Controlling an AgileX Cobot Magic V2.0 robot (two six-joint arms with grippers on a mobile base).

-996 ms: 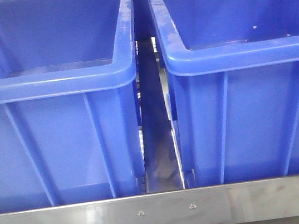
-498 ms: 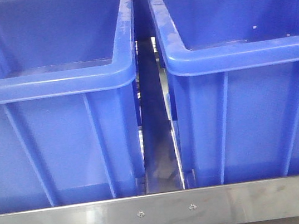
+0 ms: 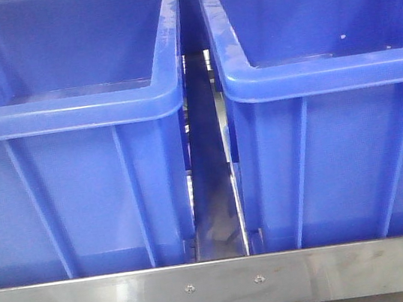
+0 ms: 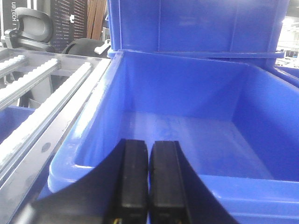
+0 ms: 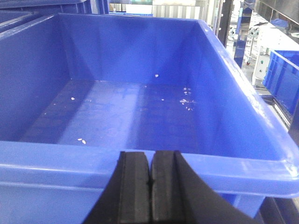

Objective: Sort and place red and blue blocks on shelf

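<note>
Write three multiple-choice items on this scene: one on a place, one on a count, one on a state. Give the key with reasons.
1. Where do the two blue bins stand?
A. Behind the shelf's steel front rail
B. Stacked on each other
C. On the floor

2. How many screws show on that rail?
A. None
B. Two
C. Five

3. How are the left tool and right tool set?
A. Both wide open
B. Both shut, holding nothing
C. Each gripping a block

Key: 1 A, the front view shows the bins side by side behind the rail. 2 B, two small screws sit near its middle. 3 B, each wrist view shows fingers pressed together, empty.
</note>
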